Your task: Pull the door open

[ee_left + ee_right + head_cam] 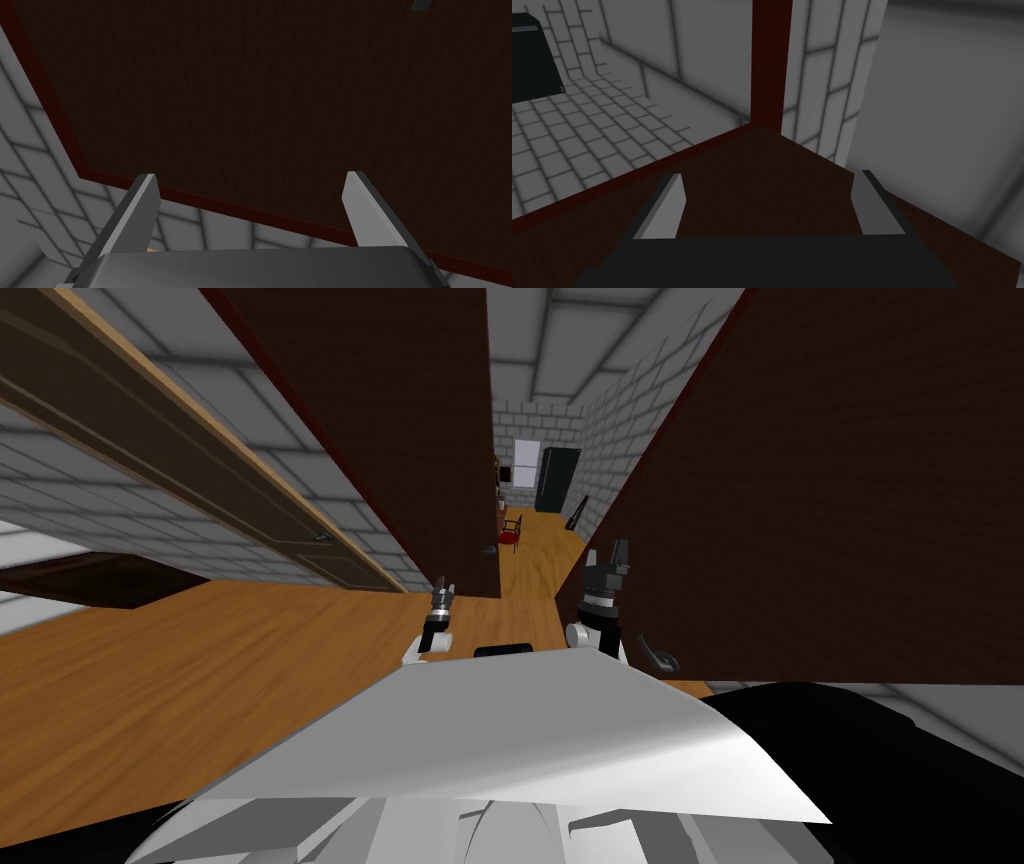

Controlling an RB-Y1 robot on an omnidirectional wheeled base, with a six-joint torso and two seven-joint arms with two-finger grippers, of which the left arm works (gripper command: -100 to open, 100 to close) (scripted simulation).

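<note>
Door: dark brown panel (850,488) on my right, its near edge swung towards me.
Handle: curved grey lever (655,656) low on the door's face, just beside my right forearm.
Right gripper (610,552): released, fingers apart with nothing between them, close to the door's edge.
Left gripper (441,587): released and empty, facing a second dark brown panel (400,438).
Gap: between the two panels I see a wooden floor (535,558) running down a corridor.

Head: steeply down, forward. Wrists: close on dark brown panels (850,488) (280,100) (762,200), shared with head.
</note>
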